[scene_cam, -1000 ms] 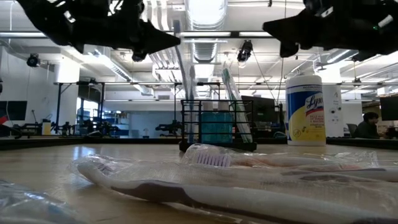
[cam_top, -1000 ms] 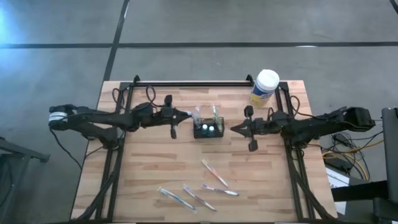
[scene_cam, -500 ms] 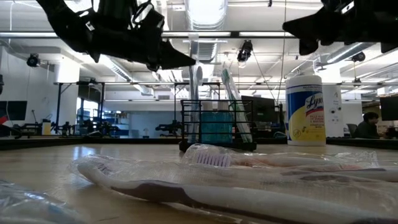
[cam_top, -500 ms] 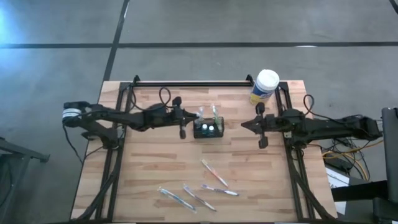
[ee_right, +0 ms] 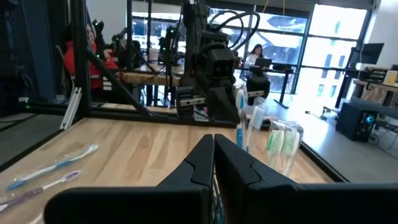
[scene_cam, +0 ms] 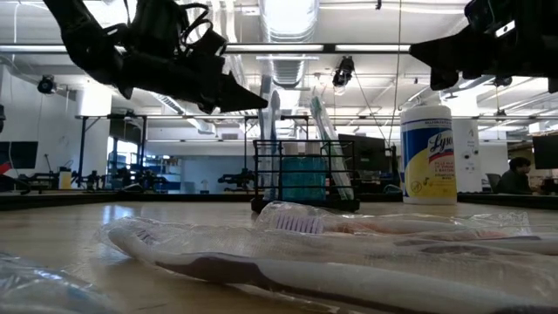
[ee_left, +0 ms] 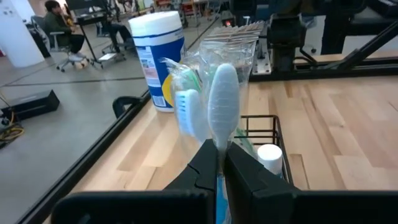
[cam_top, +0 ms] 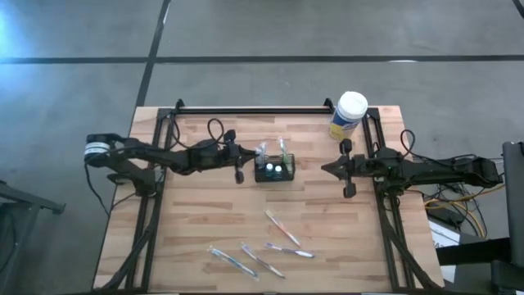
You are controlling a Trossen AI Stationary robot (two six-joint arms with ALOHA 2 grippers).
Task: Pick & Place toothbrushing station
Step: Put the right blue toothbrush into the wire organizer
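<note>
Left gripper (cam_top: pixel 250 152) above the butcher-block wooden table (cam_top: pixel 188 238), just left of the small black wire-mesh caddy (cam_top: pixel 273 170), fingers pinched on a wrapped white-headed toothbrush (ee_left: pixel 222 109) standing at the caddy's left end. Caddy near the table's middle, wrapped toothbrushes upright inside, four more wrapped toothbrushes (cam_top: pixel 281 227) flat toward the near edge. Right gripper (cam_top: pixel 327 167) well right of the caddy, fingers pressed together and empty, white-lidded yellow-labelled round canister (cam_top: pixel 349 114) behind at the far right corner.
</note>
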